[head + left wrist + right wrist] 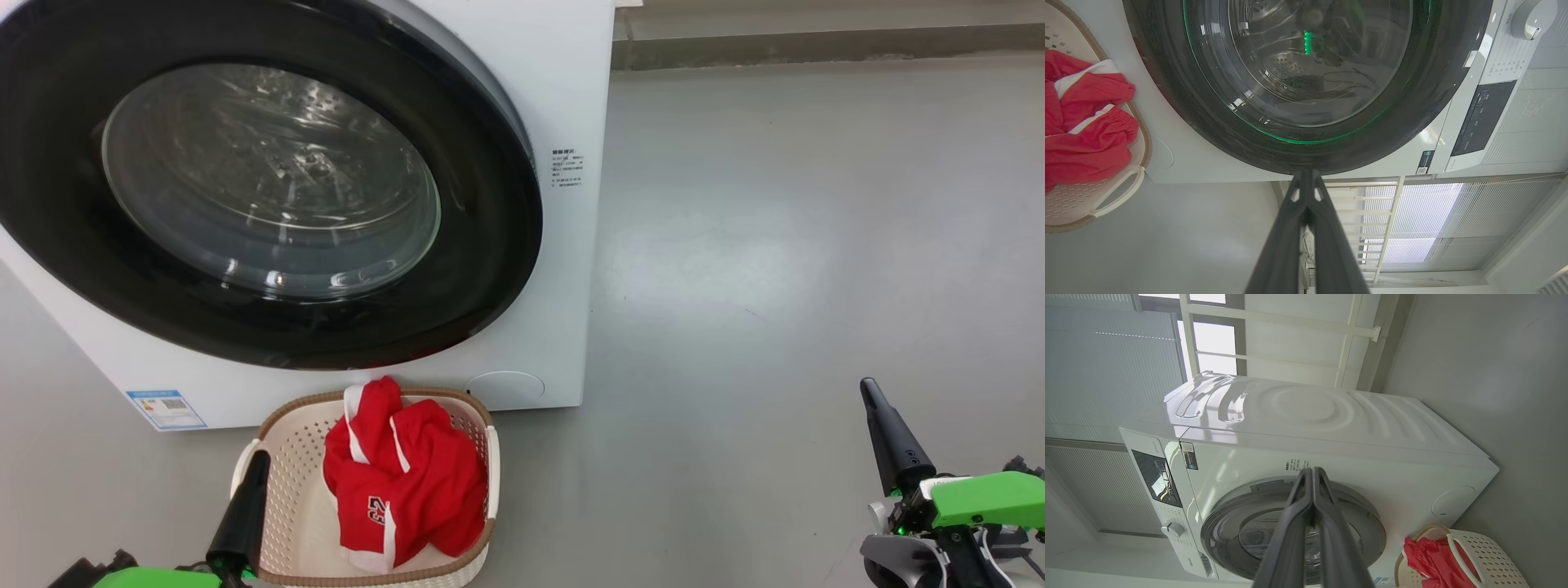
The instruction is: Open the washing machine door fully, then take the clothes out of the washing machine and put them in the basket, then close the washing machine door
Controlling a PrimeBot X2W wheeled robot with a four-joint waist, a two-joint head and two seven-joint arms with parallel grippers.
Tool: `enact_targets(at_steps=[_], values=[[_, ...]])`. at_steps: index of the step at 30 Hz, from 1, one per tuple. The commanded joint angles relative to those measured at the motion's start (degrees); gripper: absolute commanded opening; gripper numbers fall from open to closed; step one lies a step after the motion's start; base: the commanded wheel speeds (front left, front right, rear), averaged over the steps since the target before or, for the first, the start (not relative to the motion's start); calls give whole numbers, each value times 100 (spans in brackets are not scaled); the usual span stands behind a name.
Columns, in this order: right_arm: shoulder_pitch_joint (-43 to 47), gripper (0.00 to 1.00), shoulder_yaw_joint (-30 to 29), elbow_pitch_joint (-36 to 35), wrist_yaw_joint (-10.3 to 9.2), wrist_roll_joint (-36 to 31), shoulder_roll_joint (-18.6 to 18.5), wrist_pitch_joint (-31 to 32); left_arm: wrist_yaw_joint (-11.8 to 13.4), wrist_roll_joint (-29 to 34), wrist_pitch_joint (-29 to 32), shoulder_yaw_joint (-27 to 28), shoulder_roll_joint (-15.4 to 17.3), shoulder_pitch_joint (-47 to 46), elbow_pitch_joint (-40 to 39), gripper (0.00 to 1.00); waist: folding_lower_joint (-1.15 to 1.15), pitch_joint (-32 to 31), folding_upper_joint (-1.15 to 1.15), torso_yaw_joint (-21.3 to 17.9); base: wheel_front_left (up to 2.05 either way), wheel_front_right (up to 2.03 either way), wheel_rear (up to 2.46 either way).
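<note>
At the lower left of the head view, the left gripper (258,461) rises from its green wrist with its two long dark fingers pressed together, empty, pointing up and slightly right towards the machine. Its tip overlaps the left rim of the small cream perforated plastic basket with a brown woven-look rim (287,490); I cannot tell whether they touch. In the left wrist view the same closed fingers (1306,174) aim at the lower edge of the door.

The basket stands on the floor with its long axis running left to right. Its far rim sits just beside the machine's lower front, under the door. The bright red sports garment with white stripe trim (408,482) lies crumpled inside. It is heaped from the far rim down towards the near one, with its dark number print at the near end.

The large round door with a wide glossy black rim and clear glass bowl (482,269) is shut flat against the big white front-loading washing machine (571,98), its window facing the robot.

Right of the machine's edge, bare grey floor (775,245) lies open as far as a low wall base.

At the lower right, the right gripper (870,390) points up and slightly left, well apart from the basket, its fingers closed together and holding nothing.
</note>
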Motion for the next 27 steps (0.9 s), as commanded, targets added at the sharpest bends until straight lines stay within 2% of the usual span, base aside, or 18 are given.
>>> enact_targets(at_steps=[1, 27], values=[[-239, 0, 117, -158, -3, -13, -56, 17, -41, -42, 31, 214, 44, -262, -113, 0, 0, 0, 0, 0, 0, 0, 0], [-241, 0, 88, -157, -3, -38, -35, 41, -41, -36, 37, 222, 39, -263, -113, 0, 0, 0, 0, 0, 0, 0, 0]])
